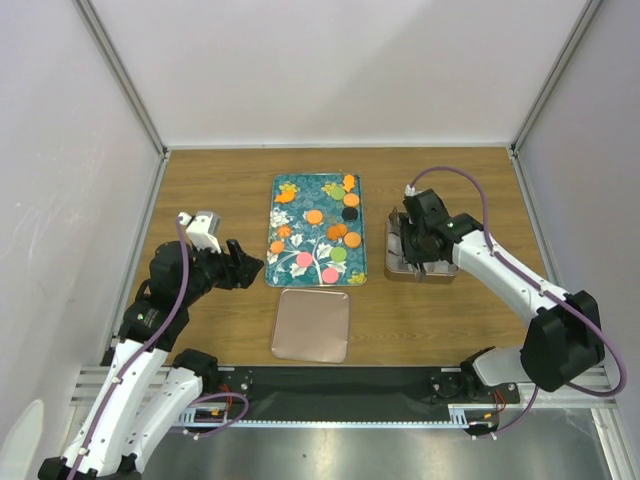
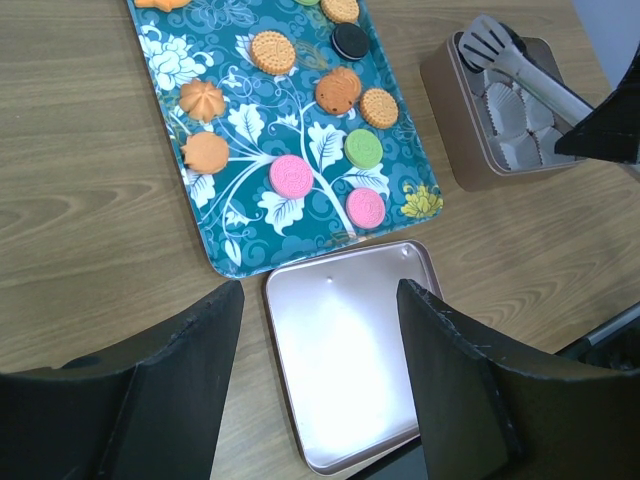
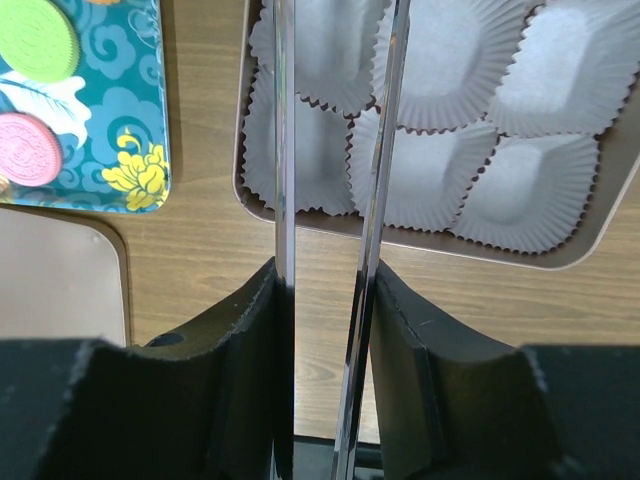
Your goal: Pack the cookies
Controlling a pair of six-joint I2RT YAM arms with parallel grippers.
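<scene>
Several small round cookies lie on the teal flowered tray (image 1: 300,205): orange (image 2: 272,51), black (image 2: 350,40), green (image 2: 363,148) and pink (image 2: 291,176). My right gripper (image 3: 325,275) is shut on metal tongs (image 3: 285,150), whose two arms stand apart and empty over the rose-gold tin (image 3: 420,240) of white paper cups (image 3: 520,190). The tongs' head (image 2: 500,50) hangs over the tin. My left gripper (image 2: 320,300) is open and empty, above the table left of the tray, with the tin lid (image 2: 345,370) showing between its fingers.
The lid (image 1: 312,325) lies flat on the wooden table just in front of the tray. The tin (image 1: 400,265) stands right of the tray. White walls close in the table on the left, back and right.
</scene>
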